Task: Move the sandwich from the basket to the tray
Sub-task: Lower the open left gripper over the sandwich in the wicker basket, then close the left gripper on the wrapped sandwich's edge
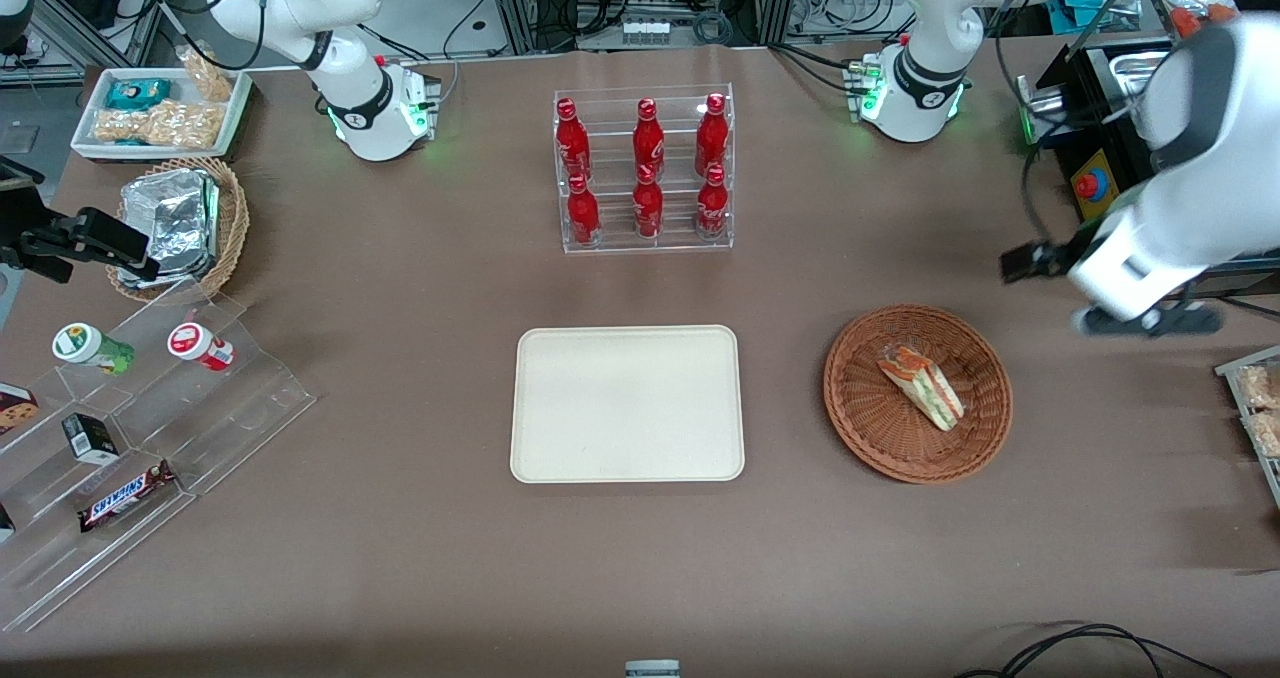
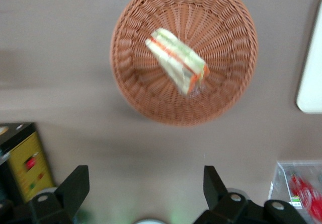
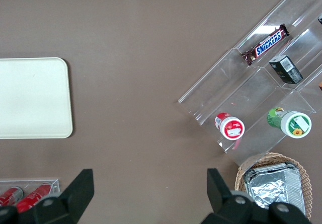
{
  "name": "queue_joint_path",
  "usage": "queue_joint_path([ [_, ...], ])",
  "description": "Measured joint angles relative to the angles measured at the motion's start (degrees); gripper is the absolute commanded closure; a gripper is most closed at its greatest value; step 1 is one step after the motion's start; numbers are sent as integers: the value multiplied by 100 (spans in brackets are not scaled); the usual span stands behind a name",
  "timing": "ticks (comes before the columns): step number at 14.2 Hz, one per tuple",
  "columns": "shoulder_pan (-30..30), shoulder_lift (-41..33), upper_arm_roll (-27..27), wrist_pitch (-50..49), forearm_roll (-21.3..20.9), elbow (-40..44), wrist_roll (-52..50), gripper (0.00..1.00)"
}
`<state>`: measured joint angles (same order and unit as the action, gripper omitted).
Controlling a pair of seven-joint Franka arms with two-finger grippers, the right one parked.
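The sandwich (image 1: pixel 921 386) is lying in the middle of the round reddish-brown woven basket (image 1: pixel 868 420), a small triangular wedge of white bread showing green and orange-red filling layers along its cut face, with a clear wrap catching a little light at one end. It is resting flat on the basket's woven floor, its long side running diagonally, and its tip is stopping short of the rim. The basket is sitting on the brown tabletop (image 1: pixel 400 558) toward the working arm's end, just beside the cream rectangular tray (image 1: pixel 627 404) but not touching it; the tray is lying bare. The end effector (image 2: pixel 146 186) is hovering above the tabletop near the basket, farther from the front camera than the basket and out toward the table's edge, with its two dark fingers (image 2: pixel 75 183) standing wide apart and holding nothing. In the wrist view the sandwich (image 2: pixel 177 60) and basket (image 2: pixel 226 90) are showing in full between and ahead of those spread fingers. A clear rack of red bottles (image 1: pixel 645 168) is standing farther from the front camera than the tray.
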<state>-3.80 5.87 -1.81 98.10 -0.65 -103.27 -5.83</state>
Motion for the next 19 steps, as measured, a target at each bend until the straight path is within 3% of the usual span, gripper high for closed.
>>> queue_joint_path([
  [4, -223, 246, -22, 2366, -3, -1475, -856, 0],
  [7, -254, 252, -31, 3273, -3, -2039, -2165, 0],
  [12, -370, 444, -42, 3740, -14, -2107, -5454, 0],
  [17, -381, 1006, -42, 3740, -13, -1643, -6125, 0],
  [18, -381, 1107, -42, 3740, -9, -1581, -6156, 9],
  [19, -381, 1194, -42, 3740, -6, -1536, -6183, 50],
])
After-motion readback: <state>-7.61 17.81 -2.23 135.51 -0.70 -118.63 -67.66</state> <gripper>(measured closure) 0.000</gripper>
